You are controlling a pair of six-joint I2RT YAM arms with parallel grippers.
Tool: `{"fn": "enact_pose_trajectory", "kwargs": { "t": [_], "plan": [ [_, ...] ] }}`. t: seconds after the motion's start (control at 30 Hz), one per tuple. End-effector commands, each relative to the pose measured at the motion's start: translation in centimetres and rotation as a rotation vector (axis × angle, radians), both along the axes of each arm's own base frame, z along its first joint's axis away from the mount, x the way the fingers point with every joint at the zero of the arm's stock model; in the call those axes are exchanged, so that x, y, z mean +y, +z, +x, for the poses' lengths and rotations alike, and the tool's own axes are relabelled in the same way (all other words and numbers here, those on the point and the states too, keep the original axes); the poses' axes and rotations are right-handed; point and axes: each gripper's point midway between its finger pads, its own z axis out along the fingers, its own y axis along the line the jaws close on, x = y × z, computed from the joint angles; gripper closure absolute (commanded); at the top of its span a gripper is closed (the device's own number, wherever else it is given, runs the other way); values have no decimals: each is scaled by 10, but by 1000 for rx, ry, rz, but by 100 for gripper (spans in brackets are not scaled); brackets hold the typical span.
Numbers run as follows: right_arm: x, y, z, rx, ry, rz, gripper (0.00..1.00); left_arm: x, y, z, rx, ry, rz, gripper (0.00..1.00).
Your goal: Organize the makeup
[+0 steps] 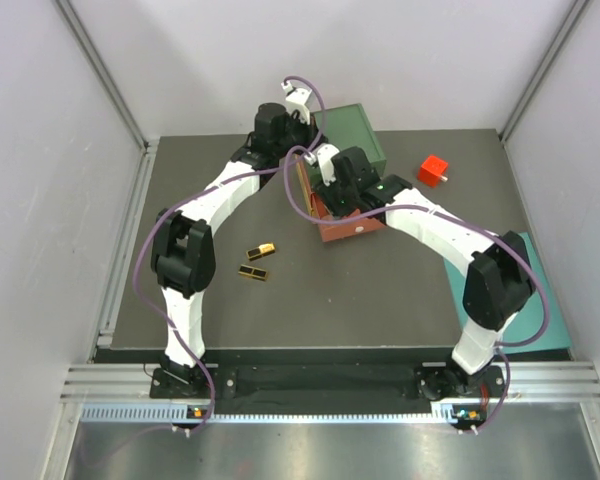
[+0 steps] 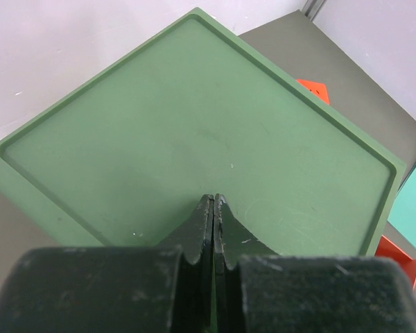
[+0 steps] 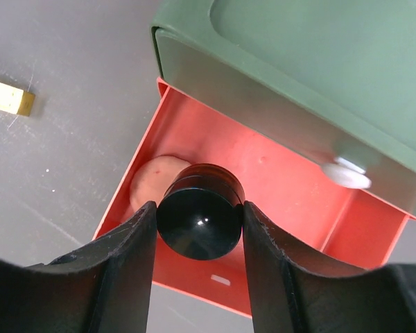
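Over grey tabletop, right pincer clamps black disc above red drawer; left pincer sits closed.

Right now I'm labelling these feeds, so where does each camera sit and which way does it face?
Top external: above, behind the bases, looking down on the dark table; both white arms show.
Left wrist: over the green plastic drawer box, facing its lid; shut left gripper shows.
Right wrist: facing into its open red drawer; right gripper clamps a glossy black disc.
Both wrist views share the green box.
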Motion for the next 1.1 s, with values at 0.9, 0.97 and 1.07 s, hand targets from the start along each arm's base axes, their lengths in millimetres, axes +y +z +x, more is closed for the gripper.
{"fn": "enact_pose_trajectory", "kwargs": {
  "t": [0.9, 0.97, 1.07],
  "plan": [
    [-48, 97, -13, -121, -225, 472, 95, 41, -152, -37, 425, 54, 238, 100],
    [-59, 81, -20, -97, -244, 452, 99, 41, -152, -37, 427, 54, 239, 100],
    [-66, 53, -42, -32, -219, 407, 100, 41, -155, -38, 428, 53, 239, 100]
  ]
}}
